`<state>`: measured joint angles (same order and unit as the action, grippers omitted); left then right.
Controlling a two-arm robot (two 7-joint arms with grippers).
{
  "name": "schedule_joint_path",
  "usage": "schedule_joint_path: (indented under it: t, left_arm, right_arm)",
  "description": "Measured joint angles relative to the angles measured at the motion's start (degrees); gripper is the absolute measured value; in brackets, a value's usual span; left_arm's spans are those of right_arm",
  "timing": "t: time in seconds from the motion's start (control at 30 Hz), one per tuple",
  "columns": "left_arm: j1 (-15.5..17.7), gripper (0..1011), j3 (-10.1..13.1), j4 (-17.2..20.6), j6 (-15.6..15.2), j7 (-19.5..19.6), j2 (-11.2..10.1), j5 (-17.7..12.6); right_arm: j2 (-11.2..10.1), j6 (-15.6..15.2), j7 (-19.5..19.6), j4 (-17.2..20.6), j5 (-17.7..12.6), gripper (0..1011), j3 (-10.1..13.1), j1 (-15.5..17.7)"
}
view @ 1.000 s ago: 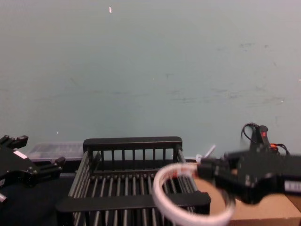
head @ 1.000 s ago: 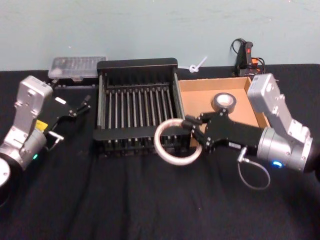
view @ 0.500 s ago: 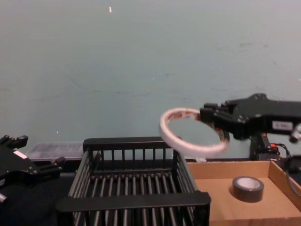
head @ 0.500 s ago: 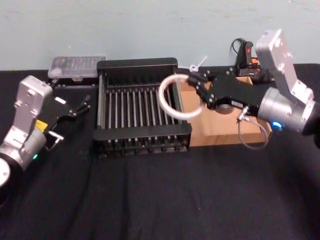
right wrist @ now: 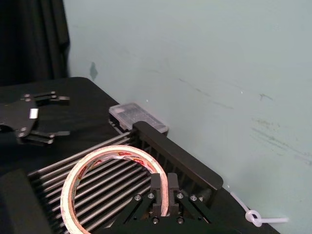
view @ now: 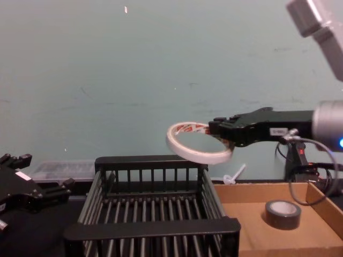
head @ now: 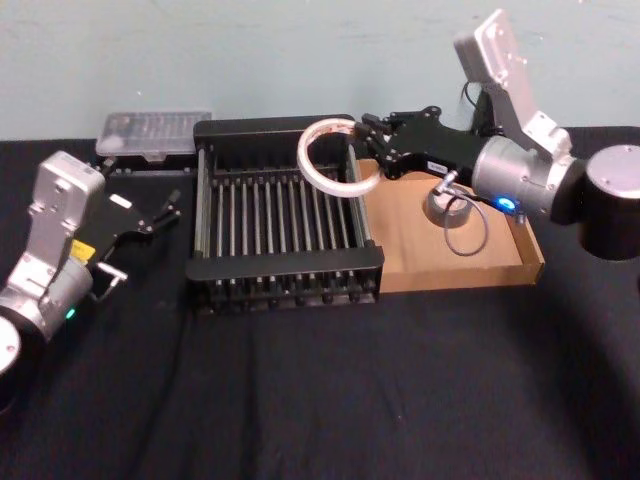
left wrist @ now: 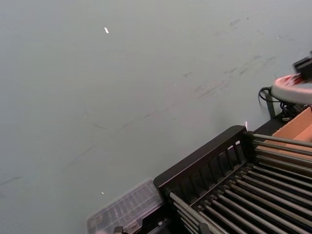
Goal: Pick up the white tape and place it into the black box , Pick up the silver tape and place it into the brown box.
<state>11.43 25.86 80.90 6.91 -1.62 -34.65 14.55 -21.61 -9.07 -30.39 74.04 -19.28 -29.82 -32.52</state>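
My right gripper is shut on the edge of the white tape, a wide thin ring with red print inside. It holds the ring in the air, tilted, above the back right part of the black box, well above its rim. The right wrist view shows the fingers pinching the white tape over the crate's bars. The silver tape lies in the brown box, partly behind my right arm in the head view. My left gripper is held open above the table to the left of the crate.
A clear plastic case lies behind the black box at the back left. A black device with cables stands behind the brown box. A white cable tie lies at the wall. Black cloth covers the table.
My right gripper has carried the white tape up from the crate's front right corner, then back and left, so it now hangs over the crate's back right part. The left arm has not moved.
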Motion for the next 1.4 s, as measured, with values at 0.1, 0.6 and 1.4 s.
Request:
schedule_joint_path:
  t: [0.1, 0.6, 1.4]
  left_arm:
    - [0.0, 1001, 0.0, 0.0, 0.0, 0.0, 0.0, 0.0]
    - [0.0, 1001, 0.0, 0.0, 0.0, 0.0, 0.0, 0.0]
    - [0.0, 1001, 0.0, 0.0, 0.0, 0.0, 0.0, 0.0]
  right_arm:
    - [1.2, -0.4, 0.4, -2.1, 0.4, 90, -0.4, -1.2]
    - [7.3, 0.6, 1.4, -13.7, 3.7, 90, -1.9, -6.1]
    - [10.8, 2.2, 0.3, -21.3, 6.8, 90, -2.3, -7.0]
